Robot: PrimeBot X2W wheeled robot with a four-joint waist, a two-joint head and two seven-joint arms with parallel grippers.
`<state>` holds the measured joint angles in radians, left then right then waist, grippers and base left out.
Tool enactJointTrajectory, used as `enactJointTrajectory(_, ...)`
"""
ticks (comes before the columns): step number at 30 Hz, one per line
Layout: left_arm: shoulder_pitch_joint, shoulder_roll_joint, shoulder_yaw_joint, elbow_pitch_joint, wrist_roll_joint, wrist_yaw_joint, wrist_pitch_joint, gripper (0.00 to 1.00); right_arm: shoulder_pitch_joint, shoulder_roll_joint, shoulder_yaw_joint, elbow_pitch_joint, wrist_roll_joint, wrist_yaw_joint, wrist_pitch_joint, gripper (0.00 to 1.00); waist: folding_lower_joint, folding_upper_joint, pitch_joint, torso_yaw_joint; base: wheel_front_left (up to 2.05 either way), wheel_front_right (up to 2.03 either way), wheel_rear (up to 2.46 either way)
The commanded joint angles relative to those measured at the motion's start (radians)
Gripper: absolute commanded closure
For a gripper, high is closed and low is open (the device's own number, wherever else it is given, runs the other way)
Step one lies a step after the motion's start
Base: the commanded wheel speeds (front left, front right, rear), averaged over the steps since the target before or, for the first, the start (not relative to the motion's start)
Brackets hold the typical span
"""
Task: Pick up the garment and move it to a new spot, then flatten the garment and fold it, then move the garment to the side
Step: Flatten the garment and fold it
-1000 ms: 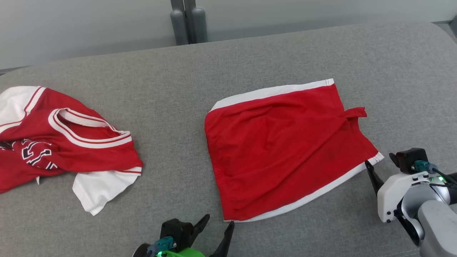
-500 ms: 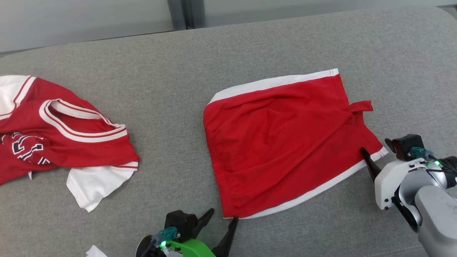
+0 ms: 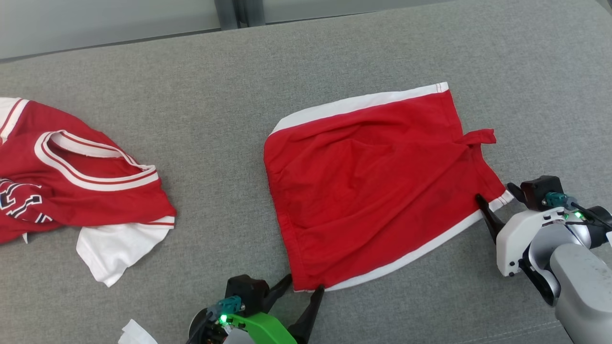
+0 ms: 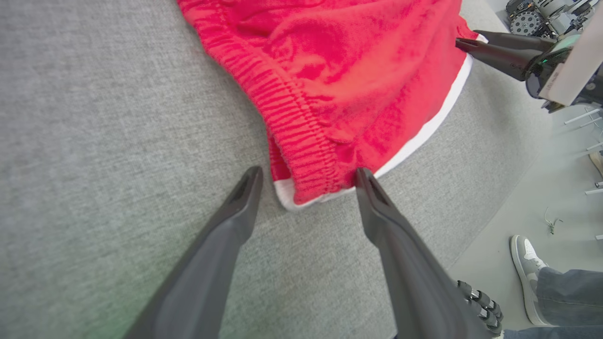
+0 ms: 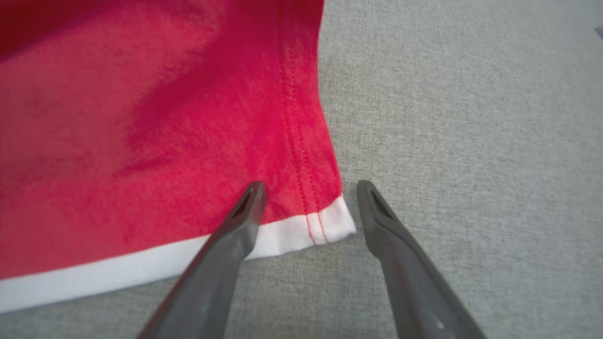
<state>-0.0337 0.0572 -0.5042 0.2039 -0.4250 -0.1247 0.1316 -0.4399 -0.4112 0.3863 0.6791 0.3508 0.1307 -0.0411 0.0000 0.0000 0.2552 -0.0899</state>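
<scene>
Red shorts [image 3: 377,186], left fingers [image 4: 226,235] wide (waistband corner), right fingers [image 5: 235,235] wide, hem corner.

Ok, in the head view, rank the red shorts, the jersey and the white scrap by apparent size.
Red shorts, largest.
Jersey, second as seen, but cut off at the left edge, so unsure.
White scrap, smallest, also cropped.

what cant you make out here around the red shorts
Red-and-white jersey, head view: left edge cuts it off, so its printed lettering is unreadable.
White scrap, head view: bottom edge crops it; what it is, unclear.
Red shorts with white trim: the underside is hidden by the top layer.
Person's grey-and-white shoe, left wrist view: the rest of the person is cut off at the corner.
</scene>
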Motion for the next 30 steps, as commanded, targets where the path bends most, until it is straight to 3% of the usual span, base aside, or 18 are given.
enactJointTrajectory(1, -0.015, 0.008, 0.0, 0.01, -0.004, -0.004, -0.002, 0.0, 0.01, -0.004, 0.014, 0.021, 0.008, 0.0, 0.016, 0.0, 0.0, 0.0, 0.002, -0.002, 0.0, 0.0, 0.0)
enactJointTrajectory(9, -0.024, 0.016, -0.004, 0.043, -0.015, -0.003, -0.007, 0.0, -0.007, -0.006, 0.042, 0.029, 0.045, 0.0, 0.014, 0.0, 0.0, 0.0, 0.005, -0.02, 0.0, 0.0, 0.0)
enactJointTrajectory(10, -0.025, 0.017, -0.007, 0.05, -0.018, -0.003, -0.004, 0.24, -0.007, -0.002, 0.051, 0.025, 0.054, 0.0, 0.012, 0.26, 0.0, 0.0, 0.003, -0.022, 0.0, 0.0, 0.0)
enactJointTrajectory(11, -0.026, 0.018, -0.009, 0.054, -0.022, -0.003, -0.008, 0.5, -0.007, 0.001, 0.051, 0.023, 0.066, 0.0, 0.006, 0.63, 0.0, 0.0, 0.001, -0.024, 0.0, 0.0, 0.0)
enactJointTrajectory(12, -0.028, 0.019, -0.01, 0.057, -0.025, -0.003, -0.014, 0.6, -0.007, 0.004, 0.055, 0.022, 0.081, 0.0, 0.007, 1.0, 0.0, 0.0, -0.002, -0.026, 0.0, 0.0, 0.0)
enactJointTrajectory(13, -0.028, 0.019, -0.013, 0.061, -0.03, -0.004, -0.016, 0.84, -0.004, 0.005, 0.063, 0.018, 0.095, 0.0, 0.012, 1.0, 0.0, 0.0, -0.007, -0.028, 0.0, 0.0, 0.0)
enactJointTrajectory(14, -0.028, 0.022, -0.018, 0.065, -0.037, -0.004, -0.019, 1.0, 0.001, 0.005, 0.073, 0.011, 0.121, 0.0, 0.016, 1.0, 0.0, 0.0, -0.012, -0.031, 0.0, 0.0, 0.0)
enactJointTrajectory(21, -0.008, 0.042, 0.006, 0.015, -0.099, -0.005, -0.039, 1.0, 0.043, -0.023, 0.154, -0.174, 0.372, 0.0, 0.043, 1.0, 0.0, 0.0, -0.046, -0.06, 0.0, 0.0, 0.0)
enactJointTrajectory(25, 0.015, 0.085, 0.043, -0.145, -0.121, 0.012, -0.016, 1.0, 0.087, -0.115, 0.141, -0.394, 0.552, 0.0, 0.02, 1.0, 0.0, 0.0, -0.061, -0.077, 0.0, 0.0, 0.0)
enactJointTrajectory(30, 0.022, 0.127, 0.098, -0.425, -0.176, 0.043, 0.053, 1.0, 0.116, -0.223, 0.049, -0.626, 0.687, 0.0, -0.001, 1.0, 0.0, 0.0, -0.069, -0.094, 0.0, 0.0, 0.0)
